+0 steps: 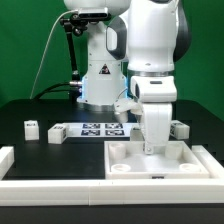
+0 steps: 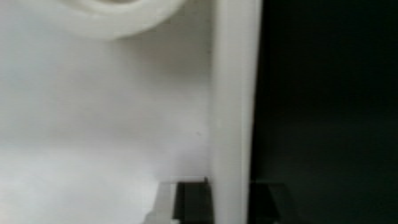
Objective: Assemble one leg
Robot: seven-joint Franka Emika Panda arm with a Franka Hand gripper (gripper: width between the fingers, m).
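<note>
My gripper [image 1: 150, 147] points straight down at the far side of the large white tray-like piece [image 1: 175, 165]. In the wrist view my two dark fingers [image 2: 192, 203] stand on either side of the tray's upright wall [image 2: 231, 100], and the gripper [image 2: 231, 205] is shut on that wall. A round raised socket [image 2: 111, 15] shows on the tray's floor. Small white legs with tags lie on the black table: one [image 1: 31, 127] and another [image 1: 57, 132] at the exterior view's left, and one [image 1: 180, 128] at its right, behind my arm.
The marker board [image 1: 100, 129] lies behind the tray, in front of the robot base [image 1: 100, 85]. A white U-shaped fence [image 1: 15, 160] borders the table at the front and at the exterior view's left and right.
</note>
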